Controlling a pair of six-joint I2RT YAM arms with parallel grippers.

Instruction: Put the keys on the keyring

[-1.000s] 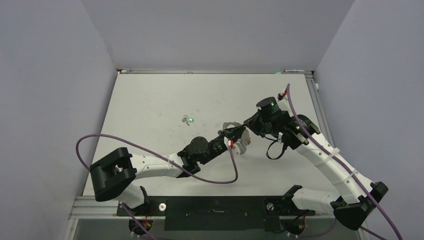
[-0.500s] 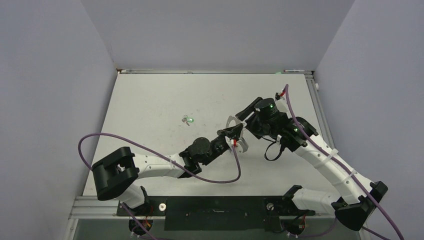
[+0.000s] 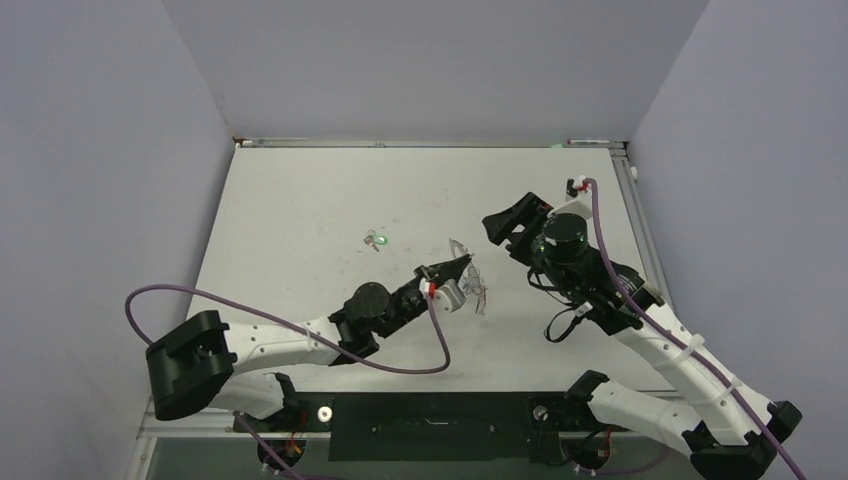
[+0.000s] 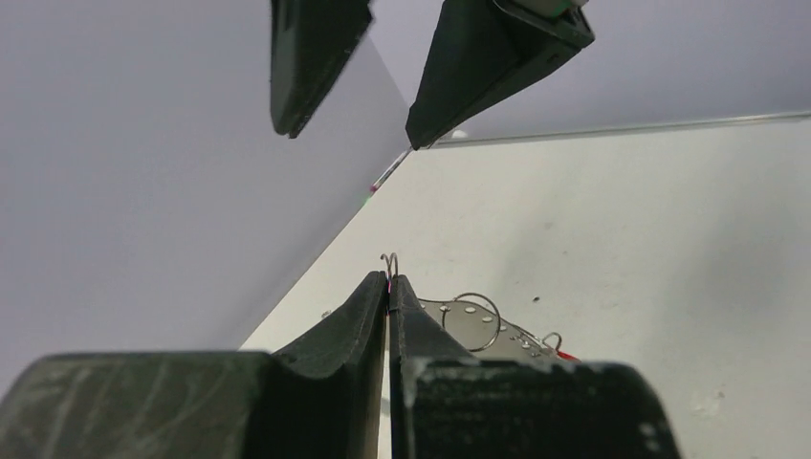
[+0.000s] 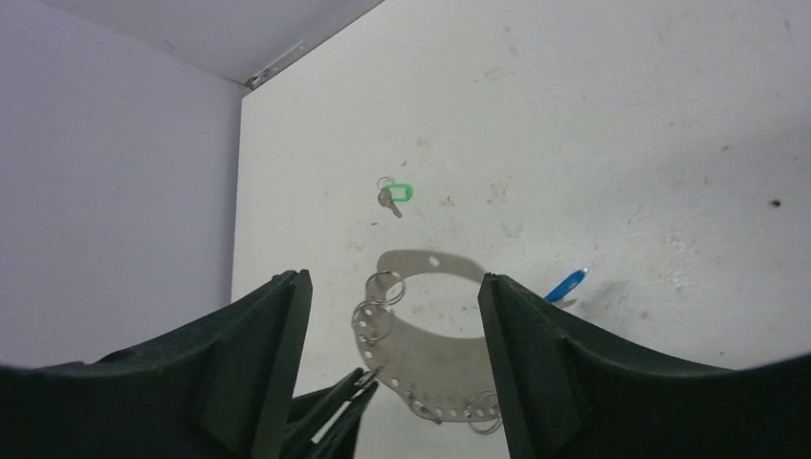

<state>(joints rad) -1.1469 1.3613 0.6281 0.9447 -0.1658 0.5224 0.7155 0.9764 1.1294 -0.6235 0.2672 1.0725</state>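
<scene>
– Silver metal is showing between the left gripper's [image 4: 388,287] fingers. What is it pinching?

– It is squeezing right down on a thin split ring [image 4: 389,260] at the rim of the keyring [image 5: 416,368], with no gap showing between the jaws. The band is hanging off that grip out in front of the left arm, near the middle of the table [image 3: 300,200]. I cannot tell whether its far edge is touching the surface.

– And the right gripper [image 4: 352,134]?

– Its jaws are standing wide apart and gripping nothing. It is hovering just beyond the keyring, facing the left gripper.

– Where are the keys sitting?

– One green-tagged key [image 5: 394,196] is lying alone on the table, well apart from the keyring, toward the far left. One blue tag [image 5: 566,284] is showing just beside the band, and a red tag [image 4: 564,355] is peeking out at its edge. Whether those two are hanging on it, I cannot tell.
</scene>
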